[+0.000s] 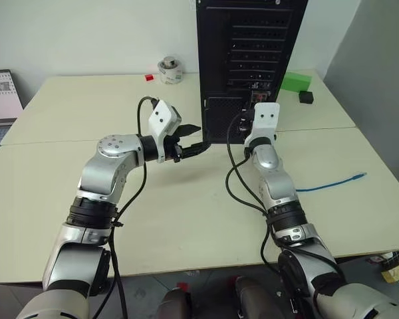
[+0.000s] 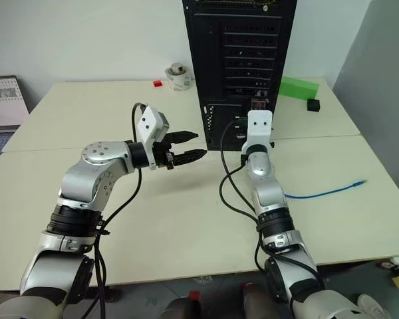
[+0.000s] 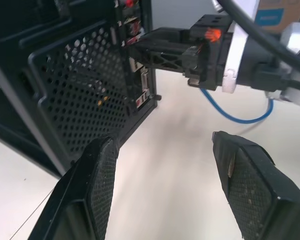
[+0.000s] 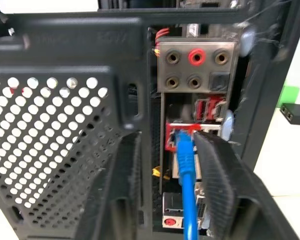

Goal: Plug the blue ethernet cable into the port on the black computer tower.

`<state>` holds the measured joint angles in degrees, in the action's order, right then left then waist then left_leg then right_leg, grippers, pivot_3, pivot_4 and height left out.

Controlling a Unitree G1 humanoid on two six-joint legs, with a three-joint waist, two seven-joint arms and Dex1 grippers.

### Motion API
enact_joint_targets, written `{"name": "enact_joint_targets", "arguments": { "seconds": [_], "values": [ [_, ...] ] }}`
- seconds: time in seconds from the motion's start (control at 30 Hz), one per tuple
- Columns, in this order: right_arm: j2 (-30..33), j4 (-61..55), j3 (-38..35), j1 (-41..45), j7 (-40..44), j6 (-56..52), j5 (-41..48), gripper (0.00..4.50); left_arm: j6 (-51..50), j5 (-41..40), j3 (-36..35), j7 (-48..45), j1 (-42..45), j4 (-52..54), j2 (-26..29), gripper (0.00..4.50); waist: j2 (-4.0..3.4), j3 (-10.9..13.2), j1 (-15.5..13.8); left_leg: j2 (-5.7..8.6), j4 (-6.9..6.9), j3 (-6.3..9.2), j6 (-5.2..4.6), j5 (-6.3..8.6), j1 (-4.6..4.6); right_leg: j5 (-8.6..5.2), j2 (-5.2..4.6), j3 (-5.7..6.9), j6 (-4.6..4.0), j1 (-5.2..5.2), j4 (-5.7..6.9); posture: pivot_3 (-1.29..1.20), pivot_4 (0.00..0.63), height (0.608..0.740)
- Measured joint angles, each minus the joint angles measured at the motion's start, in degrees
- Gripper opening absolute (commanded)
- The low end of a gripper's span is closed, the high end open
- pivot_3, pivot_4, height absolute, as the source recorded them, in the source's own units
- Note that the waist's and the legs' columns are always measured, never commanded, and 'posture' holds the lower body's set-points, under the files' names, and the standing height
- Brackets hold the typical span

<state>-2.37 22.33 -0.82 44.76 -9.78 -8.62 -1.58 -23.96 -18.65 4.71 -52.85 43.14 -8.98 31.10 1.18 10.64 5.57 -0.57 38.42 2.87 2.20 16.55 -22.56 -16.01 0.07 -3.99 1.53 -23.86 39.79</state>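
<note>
Right claw [image 4: 165, 200] sits at the back of the black computer tower [image 1: 249, 60], its fingers parted and flanking the blue ethernet cable [image 4: 186, 165], whose plug looks seated in the red-framed port. Backing straight out without snagging the cord would be wise. Left claw [image 2: 186, 147] hovers open nearby, holding nothing, above the worktop [image 1: 66, 133].

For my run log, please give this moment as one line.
blue ethernet cable: plug at black computer tower port | right gripper: open | left gripper: open
</note>
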Motion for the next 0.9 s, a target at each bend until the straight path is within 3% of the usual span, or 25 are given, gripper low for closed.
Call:
{"name": "enact_joint_targets", "arguments": {
  "seconds": [0.07,0.23,0.33,0.47,0.57,0.73,0.9],
  "values": [
    [0.77,-3.98,0.57,-2.86,1.57,-1.66,-0.07,2.88,0.93,0.82,0.00,0.19,-0.02,-0.37,-0.12,3.13,0.00,0.00,-0.47,0.04,0.05,-0.02,0.24,-0.14,-0.41,0.01,-0.07,0.00,-0.01,-0.43,0.07,0.00,0.150,0.740],
    [3.24,-15.58,2.19,-7.68,5.26,-6.89,0.01,4.00,2.80,2.05,-0.56,2.50,-0.08,-0.95,-0.55,3.13,0.00,0.00,-0.93,0.08,0.00,-0.01,0.18,-0.10,-0.43,0.01,-0.14,0.03,-0.01,-0.43,-0.01,0.00,0.150,0.740],
    [6.24,-23.05,2.06,-8.88,8.85,-10.70,1.18,4.44,3.23,3.21,-0.70,4.32,-0.07,-1.58,-0.62,3.13,0.00,0.00,-1.05,0.10,0.02,0.04,0.09,-0.06,-0.41,0.00,-0.14,0.08,0.00,-0.38,0.03,0.00,0.150,0.740],
    [11.67,-31.53,0.06,-11.45,16.06,-17.20,5.98,4.44,3.74,4.04,-1.48,5.88,-0.04,-2.14,-0.40,3.13,0.01,0.00,-1.29,0.09,0.07,0.12,0.07,-0.08,-0.35,0.00,-0.11,0.19,0.00,-0.29,0.09,0.00,0.150,0.740],
    [19.43,-36.15,-2.75,-13.01,24.37,-23.23,11.69,4.44,3.94,3.93,-1.89,5.09,0.30,-2.52,0.26,3.13,0.00,0.00,-1.62,0.11,0.12,0.11,0.06,-0.09,-0.36,0.00,-0.09,0.22,0.01,-0.27,0.08,0.00,0.150,0.740],
    [29.86,-37.85,-7.14,-14.44,34.70,-27.95,18.54,4.44,1.60,1.83,-2.26,2.00,1.33,-2.77,0.52,3.13,0.01,0.00,-2.25,0.12,0.20,0.14,0.04,-0.10,-0.37,0.00,0.04,0.26,0.01,-0.21,0.09,0.00,0.150,0.740],
    [34.30,-37.73,-8.28,-14.79,40.35,-30.91,22.17,4.44,0.29,0.60,-2.86,-1.25,2.67,-2.86,0.79,3.13,0.01,0.00,-2.27,0.10,0.29,0.11,0.04,-0.10,-0.35,0.00,0.16,0.22,0.01,-0.19,0.12,0.00,0.150,0.740]
  ]
}}
